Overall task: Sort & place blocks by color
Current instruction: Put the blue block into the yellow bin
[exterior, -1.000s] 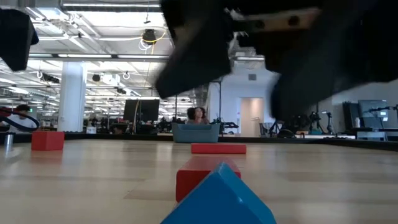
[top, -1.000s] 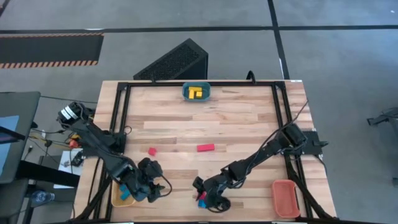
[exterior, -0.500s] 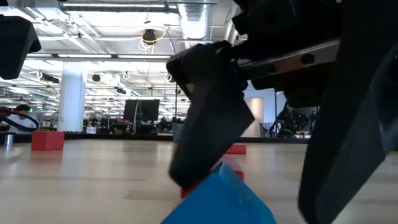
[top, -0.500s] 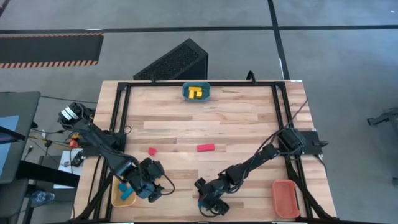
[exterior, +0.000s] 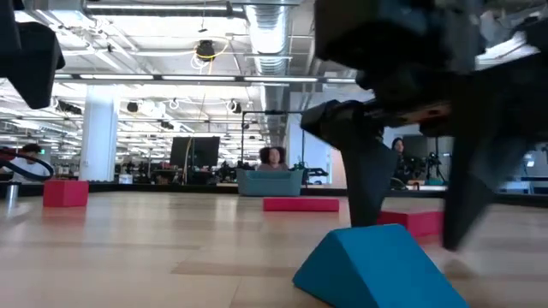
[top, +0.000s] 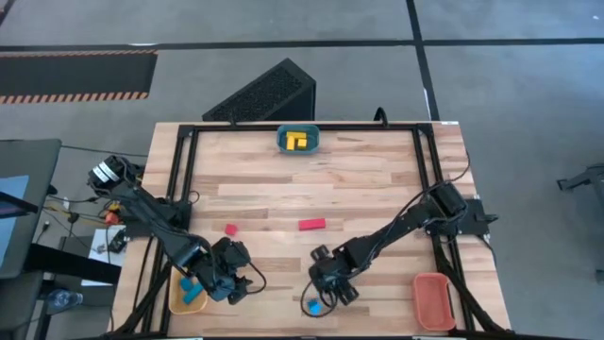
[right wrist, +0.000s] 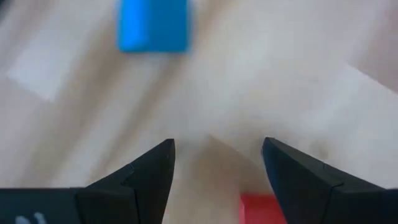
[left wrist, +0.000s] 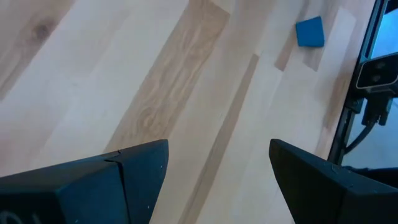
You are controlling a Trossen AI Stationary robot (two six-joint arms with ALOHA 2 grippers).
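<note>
Near the table's front edge, a blue block (top: 311, 306) lies alone on the bare wood; from the low camera it shows as a wedge with a sloped face (exterior: 370, 265). Just behind it stands the right gripper (top: 332, 286), fingers spread, nothing between them. Its wrist camera shows both dark fingers (right wrist: 146, 174) apart over the wood, the blue block (right wrist: 153, 25) ahead of them and a red block (right wrist: 262, 208) at the picture's edge beside one finger; contact between the two cannot be told. In the low view that red block (exterior: 414, 221) sits on the table behind the gripper's fingers.

Other blocks: a red bar (top: 311, 224) near table centre, a smaller red block (top: 231, 229) to its left, well apart from each other. Two yellow blocks (top: 297, 141) rest inside the teal tray (top: 281, 140) at the far edge. A blue block (top: 192, 287) lies in the yellow tray (top: 176, 303) at the front left corner.

Left gripper (top: 233, 283) hangs just right of the yellow tray, fingers released and empty; its wrist view shows bare wood between its fingers (left wrist: 134, 171) and the lone blue block (left wrist: 310, 32) farther off.

Orange-red tray (top: 433, 300) sits at the front right corner. Wooden table (top: 359, 184) has a black frame.
</note>
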